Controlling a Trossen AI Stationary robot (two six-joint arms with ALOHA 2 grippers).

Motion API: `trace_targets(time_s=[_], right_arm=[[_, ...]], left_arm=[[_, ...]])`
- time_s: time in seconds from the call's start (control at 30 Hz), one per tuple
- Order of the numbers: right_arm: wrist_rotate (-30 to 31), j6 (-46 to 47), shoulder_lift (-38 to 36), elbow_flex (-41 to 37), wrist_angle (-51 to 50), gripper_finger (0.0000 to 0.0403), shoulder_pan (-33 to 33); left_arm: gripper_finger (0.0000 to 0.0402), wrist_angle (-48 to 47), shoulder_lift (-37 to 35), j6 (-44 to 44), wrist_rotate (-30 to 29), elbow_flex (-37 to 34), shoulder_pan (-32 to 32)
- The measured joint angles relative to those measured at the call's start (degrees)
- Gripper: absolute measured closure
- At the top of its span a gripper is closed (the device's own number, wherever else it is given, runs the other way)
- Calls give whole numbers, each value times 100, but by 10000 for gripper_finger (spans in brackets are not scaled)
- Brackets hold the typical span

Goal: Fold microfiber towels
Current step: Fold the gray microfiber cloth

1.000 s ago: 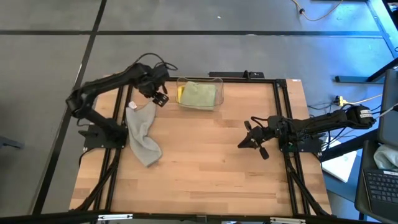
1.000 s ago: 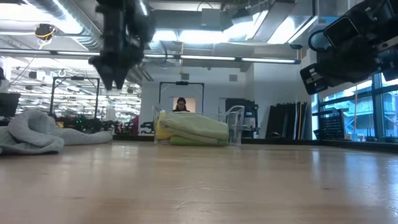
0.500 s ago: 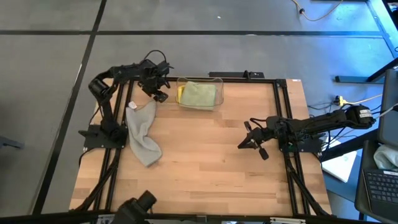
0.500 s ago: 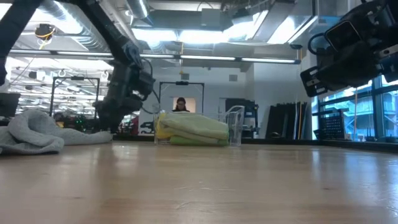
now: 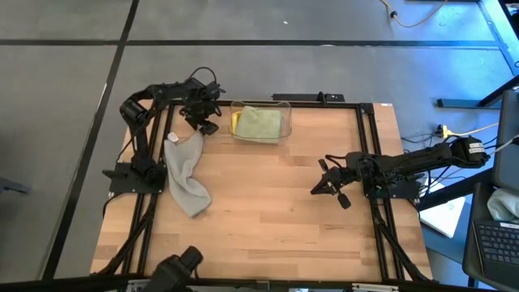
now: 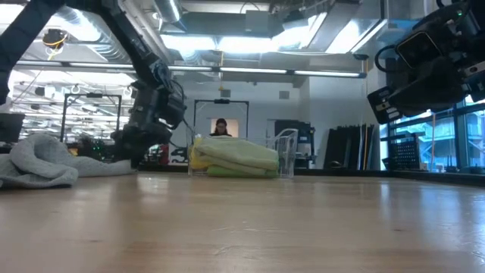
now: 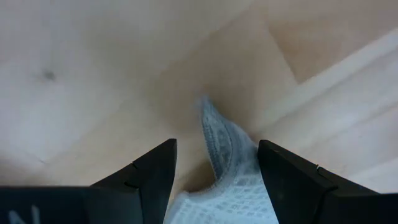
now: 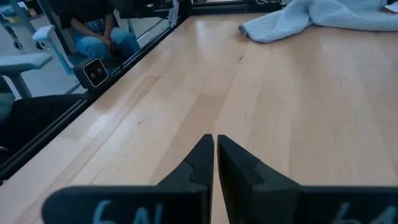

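Grey towel (image 5: 185, 172) corner betw. open left claw (image 7: 214, 171) (table bare beyond)

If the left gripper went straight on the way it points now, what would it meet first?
Probably the grey towel: its corner lies between the open fingers of the left gripper, with the wooden table right beneath. Depth is hard to judge.

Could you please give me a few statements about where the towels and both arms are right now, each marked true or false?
1. The grey towel lies crumpled on the table. True.
2. The left tool is open over a corner of the grey towel. True.
3. The bin is empty. False: folded green and yellow towels lie in it.
4. The right tool holds a towel. False: it is shut on nothing, above bare wood.
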Motion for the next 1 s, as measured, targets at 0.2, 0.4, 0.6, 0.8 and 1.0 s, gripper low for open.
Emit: trace_targets(time_s=[0.2,0.4,0.6,0.8,1.0], right_arm=[[11,-11,0,0,-51,378,0],[231,-28,0,1,-72,378,0],[367,-148,0,2,-171,378,0],[806,-197,0,4,-504,378,-1],[900,-197,0,4,-628,378,-2]], left_arm=[[183,-357,86,158,134,0,-178],[212,-636,79,342,45,0,-439],[321,-1526,59,730,-103,0,-804],[393,-2202,-539,543,-121,9,-1263],[400,-2804,-1542,-475,123,374,-2117]])
